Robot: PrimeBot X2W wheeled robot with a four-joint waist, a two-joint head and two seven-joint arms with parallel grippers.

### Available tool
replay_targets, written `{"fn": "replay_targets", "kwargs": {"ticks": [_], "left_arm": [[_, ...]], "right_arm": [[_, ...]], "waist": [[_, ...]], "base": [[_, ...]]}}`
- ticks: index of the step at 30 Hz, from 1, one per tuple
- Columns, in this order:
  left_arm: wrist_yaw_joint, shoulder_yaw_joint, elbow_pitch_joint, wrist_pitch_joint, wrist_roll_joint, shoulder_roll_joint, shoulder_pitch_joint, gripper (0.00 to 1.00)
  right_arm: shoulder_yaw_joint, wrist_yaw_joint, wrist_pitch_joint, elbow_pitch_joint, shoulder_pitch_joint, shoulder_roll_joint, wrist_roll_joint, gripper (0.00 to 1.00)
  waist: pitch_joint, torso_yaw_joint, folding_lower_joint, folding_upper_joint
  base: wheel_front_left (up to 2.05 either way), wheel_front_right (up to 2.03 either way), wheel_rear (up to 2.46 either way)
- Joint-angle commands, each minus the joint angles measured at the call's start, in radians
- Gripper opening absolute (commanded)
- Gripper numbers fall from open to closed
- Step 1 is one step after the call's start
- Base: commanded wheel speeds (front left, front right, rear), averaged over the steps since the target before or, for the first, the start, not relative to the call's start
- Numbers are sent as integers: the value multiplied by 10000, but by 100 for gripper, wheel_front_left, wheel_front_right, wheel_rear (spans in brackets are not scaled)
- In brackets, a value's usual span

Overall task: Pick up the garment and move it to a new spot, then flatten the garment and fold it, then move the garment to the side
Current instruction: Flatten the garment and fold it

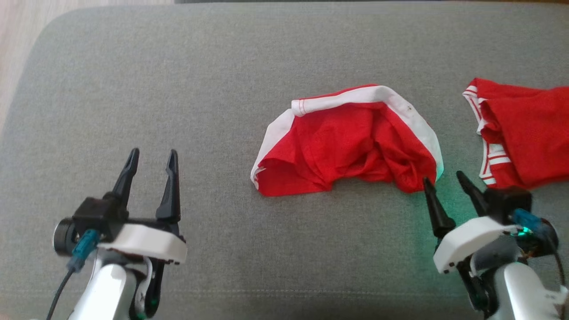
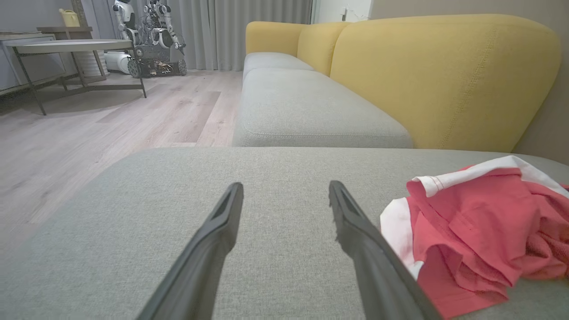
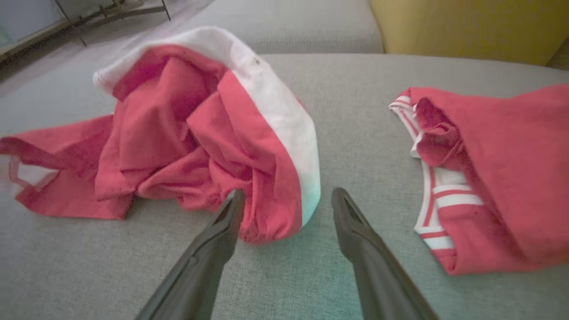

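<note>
Garment (image 1: 346, 142) crumpled, long axis left-right; left pincer (image 1: 153, 152) and right pincer (image 1: 443, 178) agape, empty

A big grey cushion (image 1: 178, 89) with soft, round corners holds two pieces of clothing. Near the middle lies a red garment (image 1: 346, 146) with a wide white band, all crumpled in a heap. Over by the robot's right side, apart from it, lies another red garment (image 1: 529, 133) with thin red and white stripes along its edge. Both rest right on the grey cloth.
</note>
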Motion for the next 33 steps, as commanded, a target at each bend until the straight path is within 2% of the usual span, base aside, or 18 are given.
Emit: {"fn": "replay_targets", "kwargs": {"ticks": [1,11,26,33], "left_arm": [[68,439,-335,-87,-34,237,-154,100],[320,482,-541,67,27,460,201,100],[464,290,-804,374,33,610,585,100],[305,116,-856,543,9,606,169,100]], "right_arm": [[113,-7,-167,-594,-83,61,11,100],[-74,-7,-618,-2427,221,300,-12,100],[-116,-7,-531,-2789,661,358,187,100],[-147,-7,-504,-2815,607,360,319,100]], "waist": [[-74,-44,0,0],[-624,-247,0,0],[-950,-368,0,0],[-797,-318,0,0]], "base": [[0,0,0],[0,0,0],[0,0,0],[0,0,0]]}}
